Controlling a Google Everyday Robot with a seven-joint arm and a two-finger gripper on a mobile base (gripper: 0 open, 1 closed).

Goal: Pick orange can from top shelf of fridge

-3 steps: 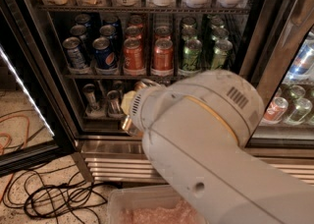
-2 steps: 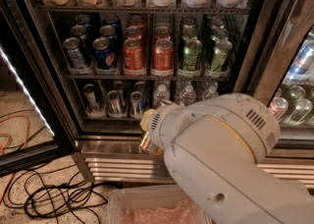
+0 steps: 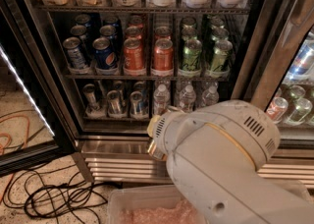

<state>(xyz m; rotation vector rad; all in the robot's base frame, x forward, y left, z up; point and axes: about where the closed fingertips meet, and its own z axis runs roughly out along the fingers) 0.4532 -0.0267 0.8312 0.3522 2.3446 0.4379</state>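
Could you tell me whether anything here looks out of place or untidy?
Only the floor: black cables lie tangled at lower left, before the fridge base. The shelved cans stand upright in rows. The claw is in view at the arm's left end; the arm shows, lower right.

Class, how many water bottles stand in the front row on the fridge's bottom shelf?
3 bottles side by side: left, middle, right. More may hide behind them. The gripper is in view, at the arm's left end.
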